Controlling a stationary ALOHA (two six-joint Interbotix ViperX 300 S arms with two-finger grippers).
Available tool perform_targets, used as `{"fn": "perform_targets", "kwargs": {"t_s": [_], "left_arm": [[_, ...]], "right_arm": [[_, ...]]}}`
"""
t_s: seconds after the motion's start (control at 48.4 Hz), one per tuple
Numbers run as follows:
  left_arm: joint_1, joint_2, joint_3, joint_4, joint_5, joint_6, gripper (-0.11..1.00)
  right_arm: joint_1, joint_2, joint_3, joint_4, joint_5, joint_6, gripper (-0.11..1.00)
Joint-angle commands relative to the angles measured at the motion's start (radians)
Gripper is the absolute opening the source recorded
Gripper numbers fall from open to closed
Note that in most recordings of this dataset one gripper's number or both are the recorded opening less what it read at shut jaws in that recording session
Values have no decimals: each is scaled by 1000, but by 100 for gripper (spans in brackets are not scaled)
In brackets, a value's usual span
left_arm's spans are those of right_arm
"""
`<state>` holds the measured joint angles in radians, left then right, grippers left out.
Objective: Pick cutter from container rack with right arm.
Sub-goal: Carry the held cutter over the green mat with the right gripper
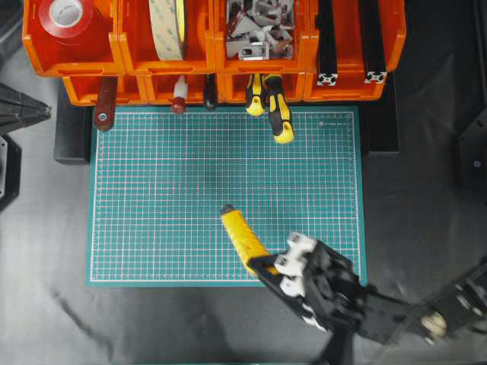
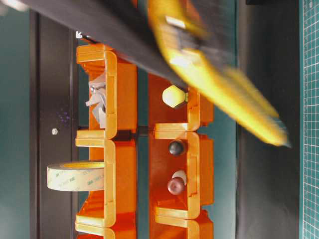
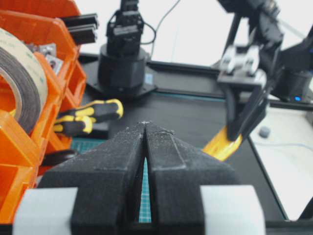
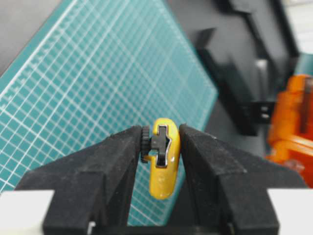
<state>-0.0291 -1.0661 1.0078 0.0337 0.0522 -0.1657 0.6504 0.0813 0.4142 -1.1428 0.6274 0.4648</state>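
My right gripper [image 1: 268, 266] is shut on the rear end of the slim yellow cutter [image 1: 242, 236]. It holds the cutter over the front right part of the green cutting mat [image 1: 167, 198], blade tip pointing toward the container rack [image 1: 80, 90]. In the right wrist view the cutter [image 4: 164, 161] sits clamped between the two black fingers of the gripper [image 4: 161, 134]. The left wrist view shows the cutter [image 3: 222, 146] hanging from the right arm [image 3: 244, 58]. My left gripper [image 3: 145, 125] is shut and empty, at the left near the orange rack [image 3: 14, 142].
Two yellow-and-black tool handles [image 1: 272, 106] and red handles [image 1: 104, 106] stick out of the rack's lower bins. The upper bins hold a red tape roll [image 1: 67, 14], a pale tape roll [image 1: 167, 26], metal brackets [image 1: 259, 26] and black extrusions [image 1: 346, 38].
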Motion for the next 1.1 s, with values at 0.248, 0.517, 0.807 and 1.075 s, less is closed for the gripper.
{"fn": "perform_targets", "kwargs": {"t_s": [0.248,0.517,0.807,1.075], "left_arm": [[-3,9,-28,2,-8,-5,0],[-3,11,-28,3,-3,-12,0],[-3,20,-25,3,-3,-12,0],[-2,20,-26,2,-3,-12,0]], "right_arm": [[-120,63,29,-6,-206,-2,28],[-186,120,48,-5,-295,3,28],[-250,163,51,-6,-356,26,28],[-304,173,55,-6,-371,29,28]]}}
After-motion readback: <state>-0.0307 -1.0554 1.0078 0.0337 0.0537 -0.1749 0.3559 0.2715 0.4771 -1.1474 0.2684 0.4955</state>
